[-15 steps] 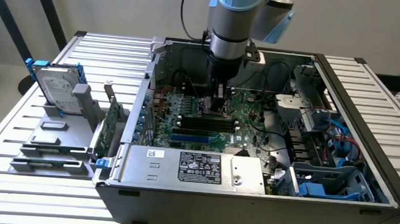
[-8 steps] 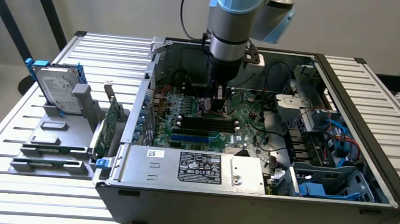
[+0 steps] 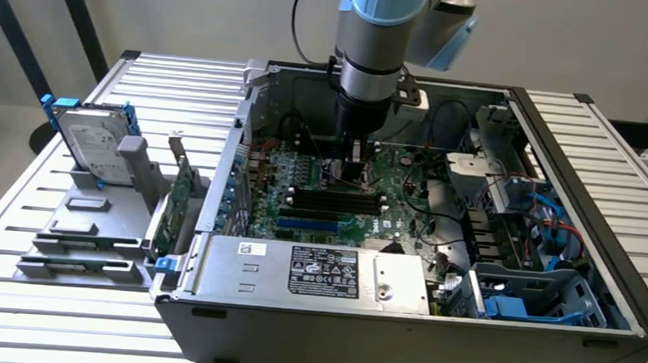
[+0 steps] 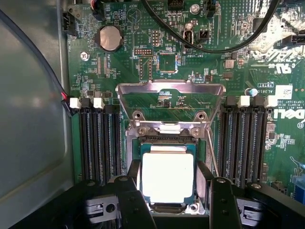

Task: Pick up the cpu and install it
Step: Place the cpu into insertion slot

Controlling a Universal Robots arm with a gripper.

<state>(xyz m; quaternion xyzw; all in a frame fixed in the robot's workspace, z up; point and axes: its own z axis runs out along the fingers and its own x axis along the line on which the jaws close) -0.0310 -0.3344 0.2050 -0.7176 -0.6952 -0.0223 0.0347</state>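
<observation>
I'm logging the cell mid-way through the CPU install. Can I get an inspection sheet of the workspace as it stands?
Surface: slatted metal table carrying an open computer case.
Job's things: cpu lies flat in its socket on the motherboard; the metal retention frame is flipped up.
Clutter: hard drive with blue rails and a green card stand in a grey holder at the exterior view's left.
Grippers: gripper closed on the cpu, low inside the case, one finger either side.
Cables: black cables cross the board; blue cables run by the drive bays.
Surroundings: pale wall; dark poles behind the table.
</observation>
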